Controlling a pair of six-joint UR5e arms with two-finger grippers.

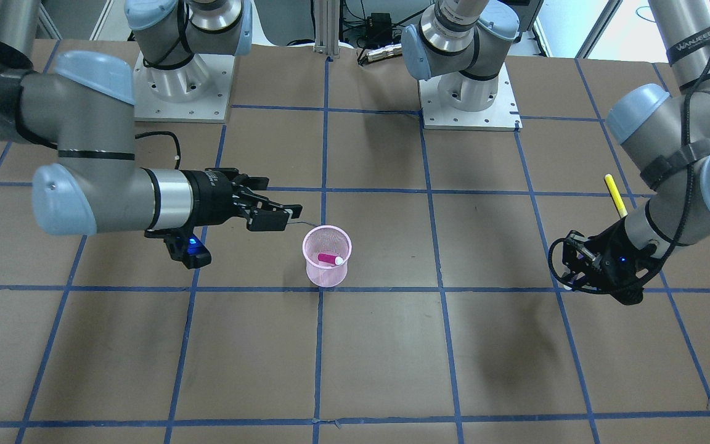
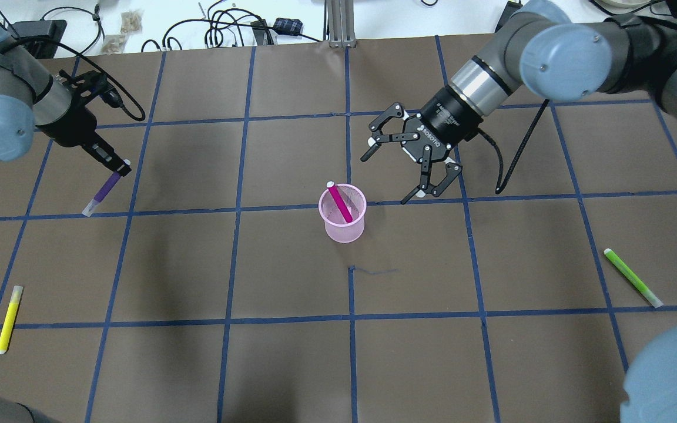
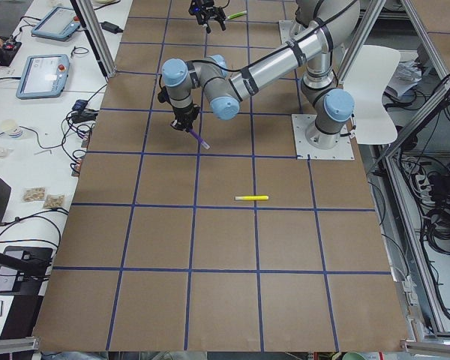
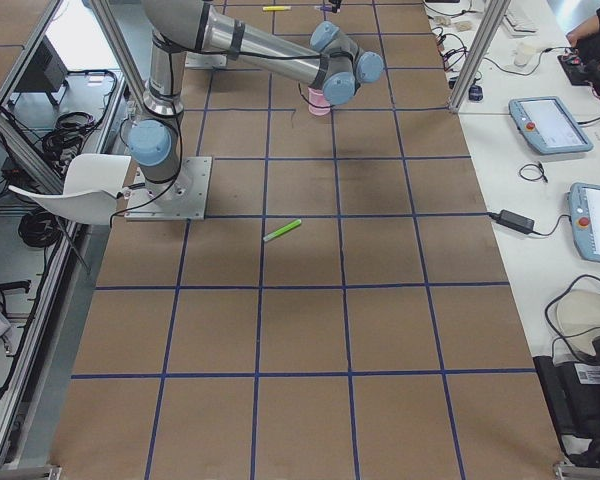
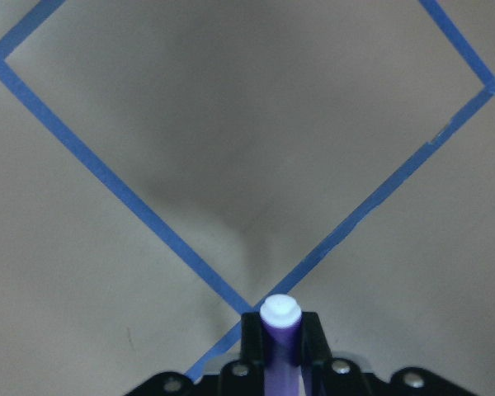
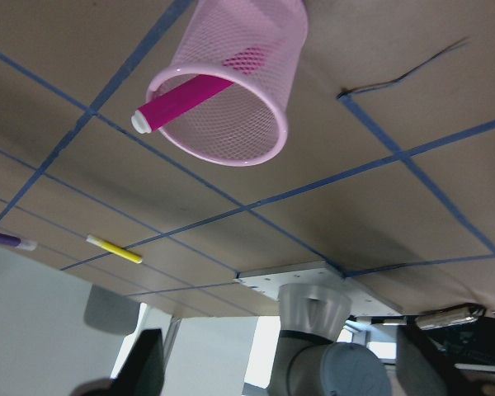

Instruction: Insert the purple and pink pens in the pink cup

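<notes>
Overhead view: one pink cup (image 2: 343, 228) is standing upright mid-counter (image 2: 291, 364), and four pens are showing. One pink pen (image 2: 341, 205) is leaning inside the cup, its white end at the far-left rim. The left gripper (image 2: 120, 170) is clamping one purple pen (image 2: 102, 191) in closed fingers. The pen's long axis is running diagonally, white tip lowest. The right gripper (image 2: 386, 179) is hovering just beside the cup, fingers spread wide and holding nothing. One yellow pen (image 2: 8, 319) and one green pen (image 2: 631, 277) are lying flat, well apart from the cup.

Left wrist view: the purple pen is sitting between both fingers, pointing at the counter.

Right wrist view: the pink pen's white end is poking just over the rim.
</notes>
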